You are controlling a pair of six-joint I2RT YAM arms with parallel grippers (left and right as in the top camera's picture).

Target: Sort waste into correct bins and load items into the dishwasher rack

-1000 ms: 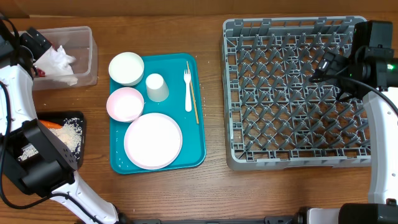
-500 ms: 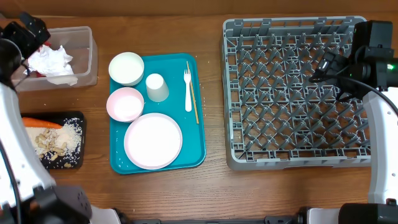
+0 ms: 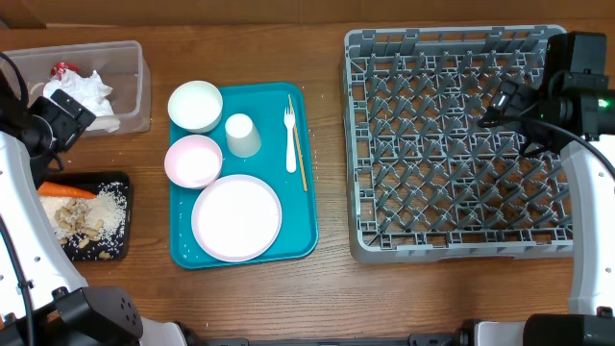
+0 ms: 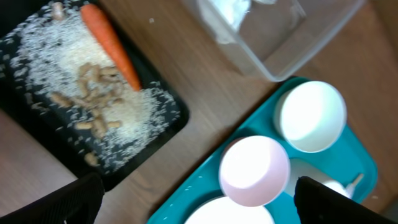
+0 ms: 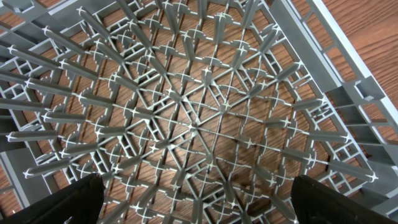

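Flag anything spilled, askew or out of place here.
Nothing stands out. The napkin and wrapper lie in the clear tub, carrot and rice within the black tray, plate and bowls tidily on the teal tray.

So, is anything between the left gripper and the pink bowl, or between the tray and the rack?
Nothing visible. Only bare table separates the open left gripper from the pink bowl, and the teal tray from the rack.

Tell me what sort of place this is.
Likely a mock dish-return station on a wooden table: a teal tray of dishes, a grey dishwasher rack, and a clear tub and black tray holding sorted waste.
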